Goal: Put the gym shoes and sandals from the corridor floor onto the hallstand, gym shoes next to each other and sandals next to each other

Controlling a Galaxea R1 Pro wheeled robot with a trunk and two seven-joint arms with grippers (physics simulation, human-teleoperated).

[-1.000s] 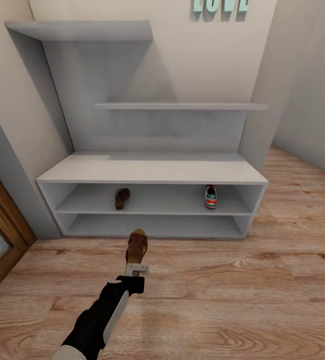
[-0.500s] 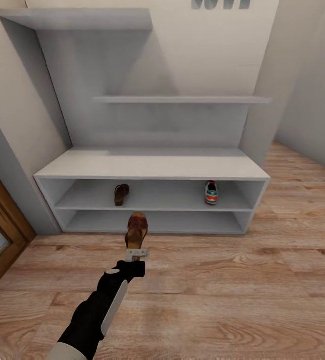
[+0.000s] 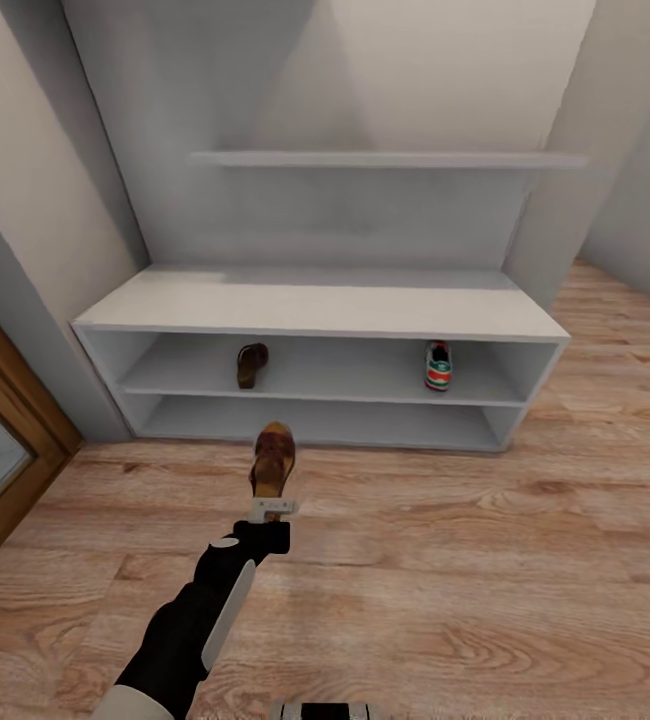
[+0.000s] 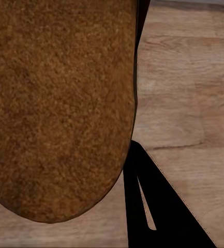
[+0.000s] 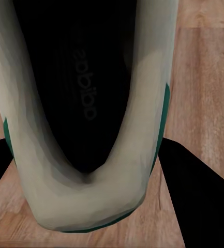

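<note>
The left gripper (image 3: 273,503) is largely covered by the held sandal (image 3: 273,458), so its finger contact cannot be made out. The sandal (image 4: 60,103) is cut off by the left wrist view's edges. The gym shoe (image 5: 88,103) is likewise cropped, its holder hidden

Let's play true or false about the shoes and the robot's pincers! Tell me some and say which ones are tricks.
1. The left pincer holds a brown sandal. True.
2. Another sandal sits on the hallstand's broad top. False: it is on the upper open shelf below the top.
3. A gym shoe sits on that same shelf, far from the shelved sandal. True.
4. The right wrist view shows the right pincer empty. False: a cream gym shoe with a teal-edged sole is between its fingers.
5. The corridor floor is grey tile. False: it is wood planks.
</note>
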